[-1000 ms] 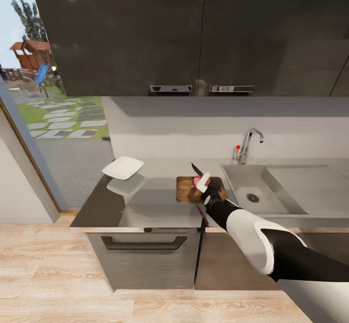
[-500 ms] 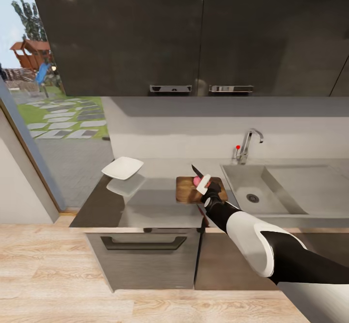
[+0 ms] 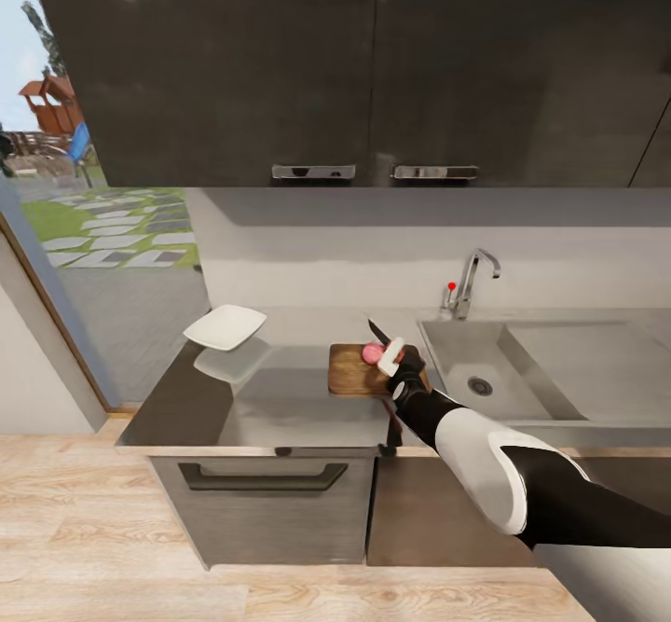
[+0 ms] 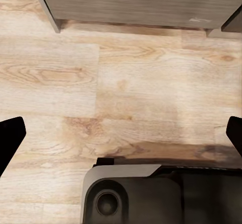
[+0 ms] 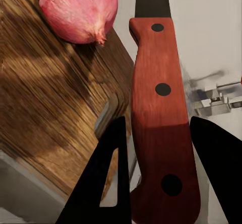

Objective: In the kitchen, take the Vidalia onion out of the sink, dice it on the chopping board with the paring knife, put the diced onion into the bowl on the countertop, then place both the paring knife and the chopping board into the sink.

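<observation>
Because the Vidalia onion [image 5: 78, 10] lies whole on the chopping board [image 5: 48, 108], my right gripper [image 5: 156, 171] clenches the paring knife [image 5: 161, 128] by its handle, blade raised beside it for dicing. My left gripper [image 4: 121, 133] hangs spread and empty over the floor [image 4: 126, 78], out of the way.

Glossy dark upper cabinets [image 3: 373, 62], pale backsplash [image 3: 373, 249], light wood floor [image 3: 93, 547] — garden beyond window [image 3: 84, 193].

No readable text, labels, brands, numbers or signs appeared on any surface in the head, left wrist or right wrist views.
</observation>
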